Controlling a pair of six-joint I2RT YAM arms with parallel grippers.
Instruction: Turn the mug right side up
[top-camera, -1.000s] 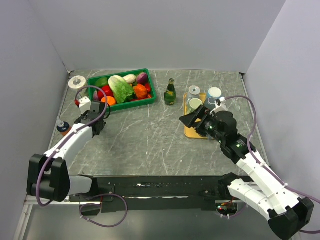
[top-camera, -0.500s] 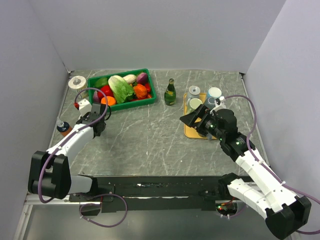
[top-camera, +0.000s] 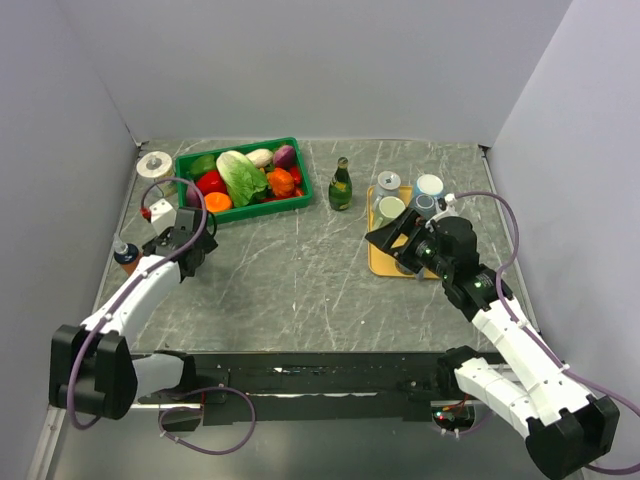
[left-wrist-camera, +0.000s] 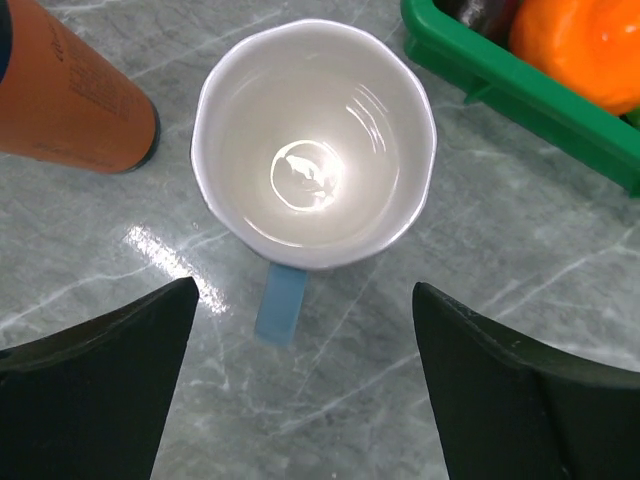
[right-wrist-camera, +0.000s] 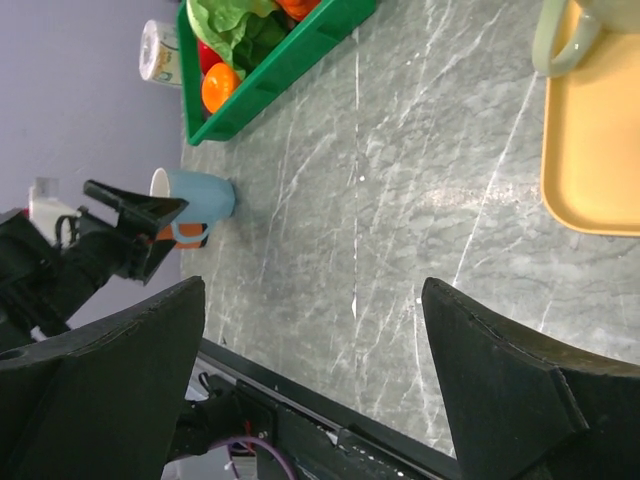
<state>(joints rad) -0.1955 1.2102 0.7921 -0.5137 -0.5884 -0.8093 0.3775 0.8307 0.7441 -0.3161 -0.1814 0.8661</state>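
Just left of the left pincer (left-wrist-camera: 305, 300), beyond its left finger, stands an orange-brown bottle (left-wrist-camera: 70, 100). It is close beside the mug (left-wrist-camera: 315, 180) but not touching it. The mug sits straight ahead of the pincer on the table (left-wrist-camera: 480, 230), mouth up and glossy white inside. Its blue handle (left-wrist-camera: 280, 303) points back into the gap between the fingers. The pincer is spread wide and holds nothing, and neither finger touches the mug. As it stands, the mug looks right side up already, so the task seems done.

The mug looks like glazed ceramic: stiff, fairly weighty, slick, and likely to chip if knocked. If it needs taking again, a grip across the round wall, or one finger inside the rim and one outside, should hold best. The thin handle would probably let it swing.

Ahead and to the right of the pincer runs the rim of a green crate (left-wrist-camera: 500, 80) holding an orange fruit (left-wrist-camera: 580, 45). Only a narrow strip of table separates it from the mug. With the bottle on one side and the crate on the other, the safe way out is up and straight back.

Well off to the right, the right pincer (right-wrist-camera: 315, 300) hangs over the table, jaws wide and empty. A yellow tray (right-wrist-camera: 595, 150) lies ahead of it to its right.
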